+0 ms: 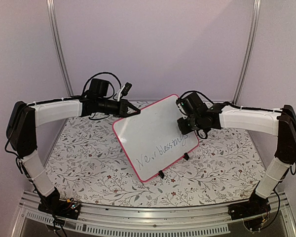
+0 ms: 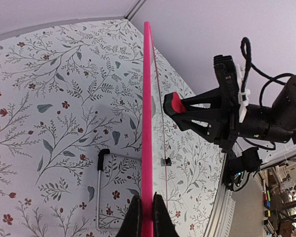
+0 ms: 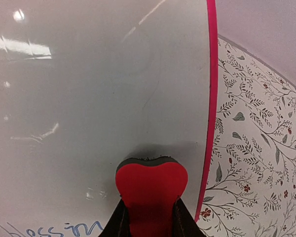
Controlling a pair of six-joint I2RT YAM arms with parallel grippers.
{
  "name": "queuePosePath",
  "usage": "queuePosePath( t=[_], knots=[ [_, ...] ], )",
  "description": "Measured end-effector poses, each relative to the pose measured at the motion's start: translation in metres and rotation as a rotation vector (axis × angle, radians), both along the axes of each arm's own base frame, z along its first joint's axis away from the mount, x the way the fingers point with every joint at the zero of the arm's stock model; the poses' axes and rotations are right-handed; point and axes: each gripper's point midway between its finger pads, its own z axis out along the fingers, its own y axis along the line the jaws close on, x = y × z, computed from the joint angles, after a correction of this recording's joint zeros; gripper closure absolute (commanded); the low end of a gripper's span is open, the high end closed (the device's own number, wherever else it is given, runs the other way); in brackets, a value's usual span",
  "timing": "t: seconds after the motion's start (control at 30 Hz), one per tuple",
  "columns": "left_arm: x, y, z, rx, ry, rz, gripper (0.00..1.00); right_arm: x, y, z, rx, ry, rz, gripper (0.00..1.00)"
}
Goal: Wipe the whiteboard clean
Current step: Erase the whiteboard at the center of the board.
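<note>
**A:** Starting nearest the bases, what was there to work with?

**B:** The whiteboard [image 1: 153, 123] stood tilted over the middle of the flowered table [image 1: 89, 158]. Its black clip feet [image 1: 161, 174] were at the near rim, seemingly resting on the cloth. The handwriting [image 1: 163, 150] ran across the near part of the face, from about 7 o'clock up toward 4 o'clock.

**A:** And the eraser?

**B:** The right gripper [image 3: 150, 217] was clamped on the red eraser [image 3: 151, 180], felt side toward the face, close to the rim at 3 o'clock. It looked to be touching the board. The words began at its 7 o'clock, not yet wiped.

**A:** What steadied the board?

**B:** The left gripper [image 2: 147, 215], jaws pinched tight together on the pink rim partway along the far edge, around 11 o'clock.

**A:** So how should the wipe have gone?

**B:** My judgement is that the eraser should be drawn toward 7 o'clock along the line of words, felt flat, in overlapping passes with moderate pressure. Pushing too hard could pivot the board about that single pinch or skid its feet, so the force needed to go squarely into the face. Rolling the eraser onto an edge would likely leave streaks. Starting so near the 3 o'clock rim, it could also slip off the board.
</note>
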Motion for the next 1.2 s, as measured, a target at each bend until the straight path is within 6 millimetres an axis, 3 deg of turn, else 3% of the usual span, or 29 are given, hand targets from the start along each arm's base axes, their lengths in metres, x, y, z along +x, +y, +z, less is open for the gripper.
queuePosePath(
  t=[0.37,0.8,1.0,1.07,1.2],
  knots=[
    [0.000,0.000,0.000,0.000,0.004,0.001,1.00,0.002,-0.004,-0.021,-0.019,0.020,-0.008,1.00],
    [0.000,0.000,0.000,0.000,0.006,0.002,1.00,-0.018,-0.022,-0.046,-0.042,0.072,-0.002,1.00],
    [0.000,0.000,0.000,0.000,0.002,0.002,1.00,-0.027,-0.019,-0.035,-0.056,0.063,0.021,1.00],
    [0.000,0.000,0.000,0.000,0.002,0.002,1.00,-0.030,-0.009,-0.020,-0.054,0.031,0.044,1.00],
    [0.000,0.000,0.000,0.001,0.002,0.004,1.00,-0.050,0.032,0.016,-0.037,-0.063,0.139,1.00]
  ],
)
